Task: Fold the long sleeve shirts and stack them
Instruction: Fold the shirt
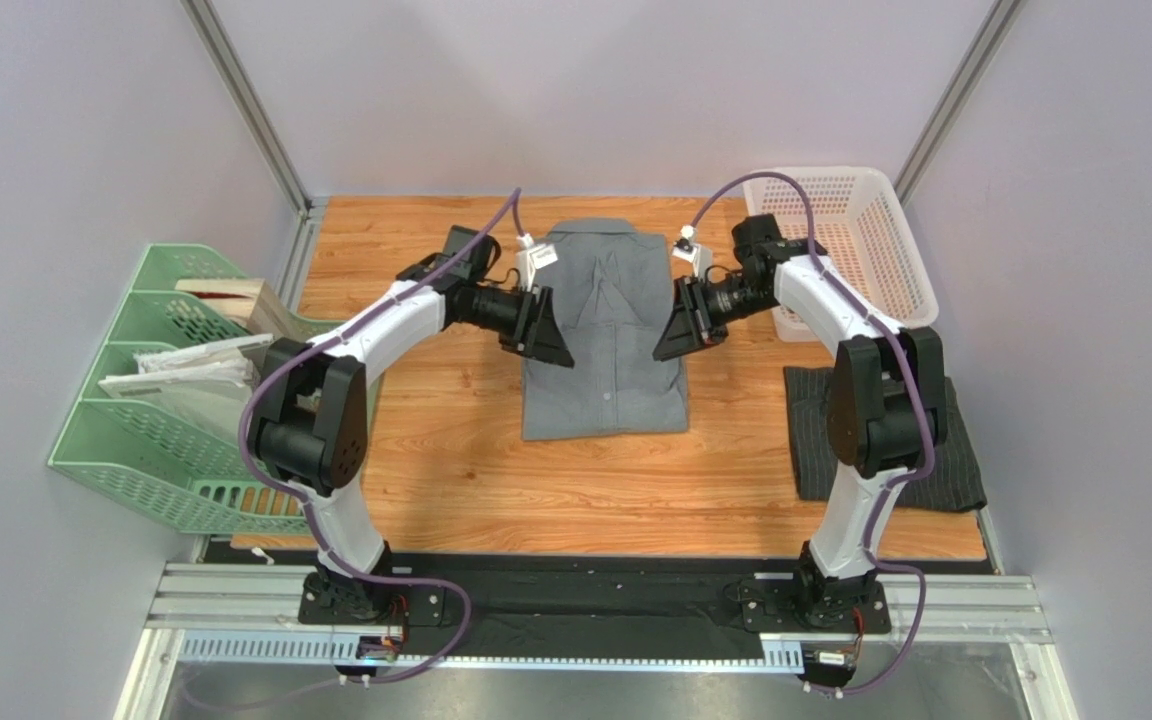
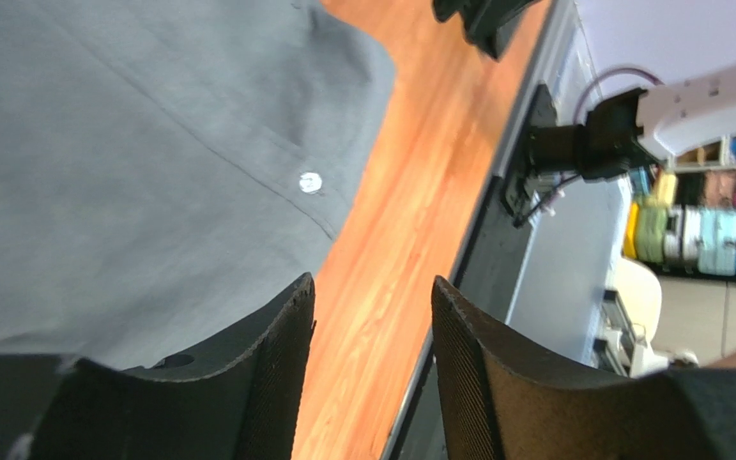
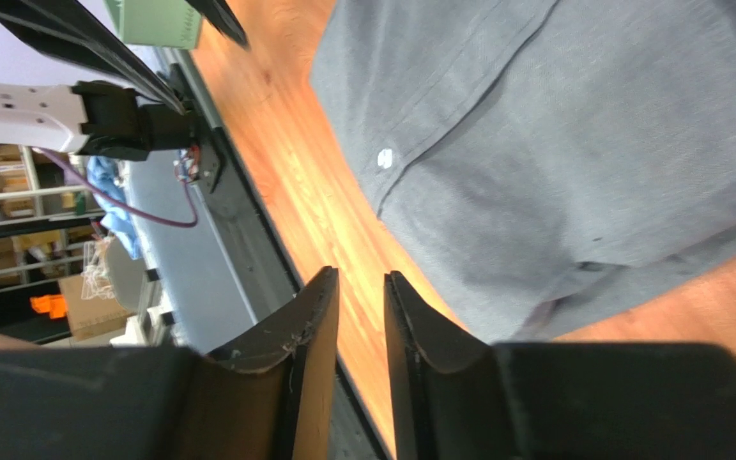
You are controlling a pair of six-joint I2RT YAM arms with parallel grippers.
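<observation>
Left gripper (image 1: pixel 552 333) and right gripper (image 1: pixel 677 324) are held empty, jaws parted, the right only narrowly. Between them, equally near each, the folded grey shirt (image 1: pixel 606 360) is laid, its long axis across their line. The charcoal shirt (image 1: pixel 812 438) is seen partly behind the right arm.

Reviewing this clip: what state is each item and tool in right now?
grey shirt: flat, buttoned, sleeves folded out of sight
dark shirt: folded, partly behind right arm
white basket: looks empty
left tool: open, empty
right tool: slightly open, empty
</observation>
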